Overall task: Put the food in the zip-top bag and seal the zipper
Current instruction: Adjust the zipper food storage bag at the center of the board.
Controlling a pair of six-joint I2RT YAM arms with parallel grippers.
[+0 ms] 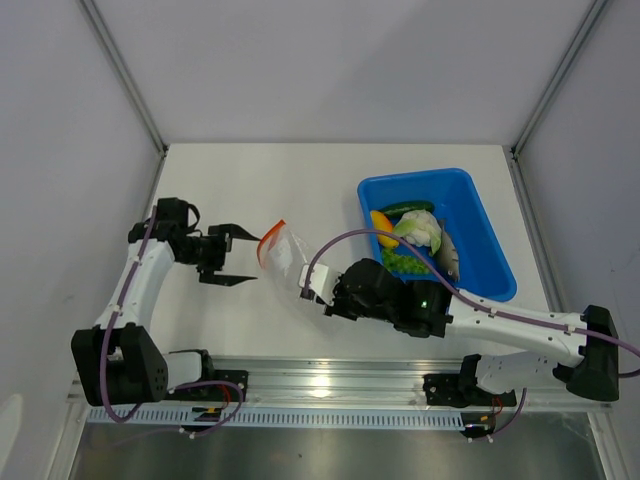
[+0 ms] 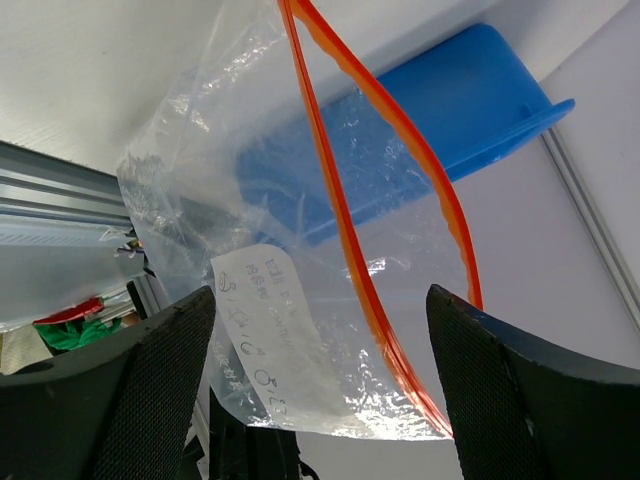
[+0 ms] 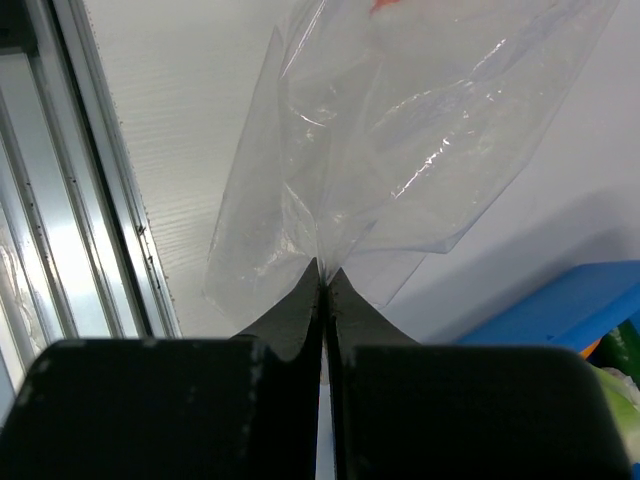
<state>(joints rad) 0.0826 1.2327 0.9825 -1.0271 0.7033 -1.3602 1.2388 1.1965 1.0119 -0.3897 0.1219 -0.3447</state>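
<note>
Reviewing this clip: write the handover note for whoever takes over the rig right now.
Right gripper: shut on an edge of the zip-top bag.
Left gripper: open, fingers spread in front of the bag's mouth, nothing held.
Zipper: parted, mouth open.
Food: all in the blue tray, none in the bag.
Done: bag picked up and presented.
Left to do: load the food, seal the zipper.

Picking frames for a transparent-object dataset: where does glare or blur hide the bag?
Top external: sharp, but the zip-top bag is small; glare on the metal rail. Left wrist: bag crisp with small highlights, left gripper's fingers dark and soft. Right wrist: bright streaks on the film, right gripper's fingers blurred.
</note>
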